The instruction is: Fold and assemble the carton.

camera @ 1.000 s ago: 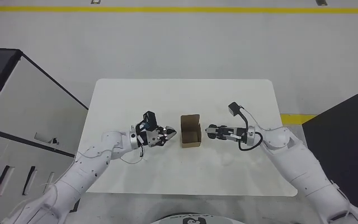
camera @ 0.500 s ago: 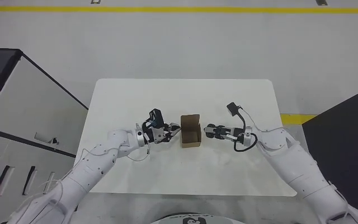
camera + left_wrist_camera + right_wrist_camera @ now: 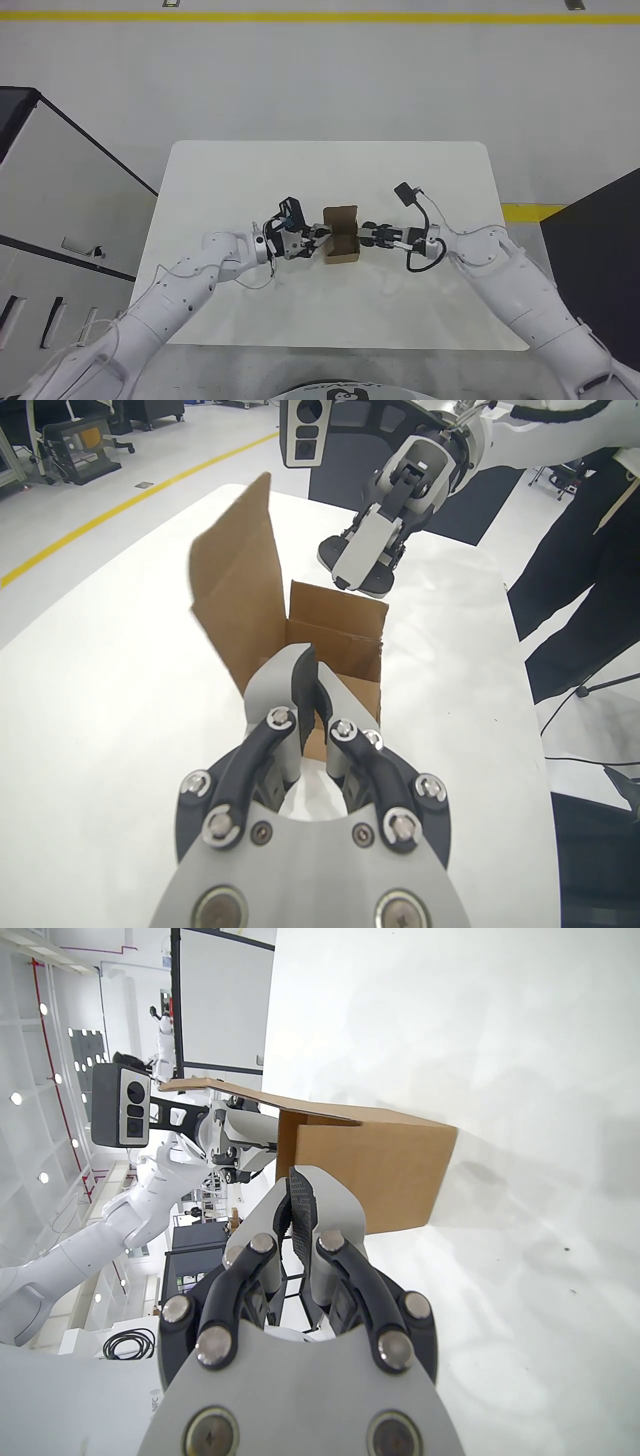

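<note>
A small brown carton (image 3: 341, 240) stands open-topped at the middle of the white table (image 3: 250, 180), with one tall flap (image 3: 235, 600) upright at its far side. My left gripper (image 3: 318, 237) is shut, its tips (image 3: 306, 652) against the carton's left wall; I cannot tell whether cardboard is pinched. My right gripper (image 3: 364, 237) is shut too, its tip (image 3: 299, 1175) at the top edge of the carton's right wall (image 3: 370, 1168). Each wrist view shows the other gripper across the carton: the right one (image 3: 360, 580) and the left one (image 3: 250, 1148).
A dark cabinet (image 3: 40, 180) stands off the table's left edge and a dark panel (image 3: 600, 230) off its right edge. A yellow floor line (image 3: 320, 17) runs behind. Bare tabletop lies on all sides of the carton.
Both grippers have moved inward from either side and now touch the carton. The left gripper's fingers, spread a second ago, have come together.
</note>
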Controlling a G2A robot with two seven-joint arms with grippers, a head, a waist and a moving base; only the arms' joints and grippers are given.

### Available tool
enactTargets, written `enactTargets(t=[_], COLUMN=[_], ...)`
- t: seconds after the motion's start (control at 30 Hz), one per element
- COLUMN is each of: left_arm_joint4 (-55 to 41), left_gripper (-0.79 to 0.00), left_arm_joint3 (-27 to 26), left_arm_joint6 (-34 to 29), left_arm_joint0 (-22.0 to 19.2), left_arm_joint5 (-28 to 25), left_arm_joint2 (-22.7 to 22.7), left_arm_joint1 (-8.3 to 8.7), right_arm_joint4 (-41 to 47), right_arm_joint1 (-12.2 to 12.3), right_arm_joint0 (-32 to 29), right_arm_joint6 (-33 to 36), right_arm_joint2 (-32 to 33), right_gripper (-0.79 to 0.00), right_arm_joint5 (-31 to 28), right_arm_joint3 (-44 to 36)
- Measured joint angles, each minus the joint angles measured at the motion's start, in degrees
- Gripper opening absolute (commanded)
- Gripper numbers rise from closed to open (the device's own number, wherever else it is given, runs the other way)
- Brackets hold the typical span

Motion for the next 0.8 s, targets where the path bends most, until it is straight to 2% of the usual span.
enactTargets(t=[0.37, 0.8], left_arm_joint4=[1.11, 1.96], left_gripper=[-0.785, -0.785], left_arm_joint3=[0.9, 1.03], left_arm_joint6=[-1.46, -0.61], left_arm_joint0=[-0.5, -0.24], left_arm_joint5=[0.68, -0.37], left_arm_joint2=[0.7, -0.05], left_arm_joint1=[-1.18, -1.75], right_arm_joint4=[-4.83, -8.31], right_arm_joint1=[-0.6, -0.98], right_arm_joint0=[1.66, 2.21], right_arm_joint6=[-0.1, 0.76], right_arm_joint2=[-1.06, -1.46], right_gripper=[-0.785, -0.785], right_arm_joint5=[1.9, 3.06], right_arm_joint3=[-0.42, -2.18])
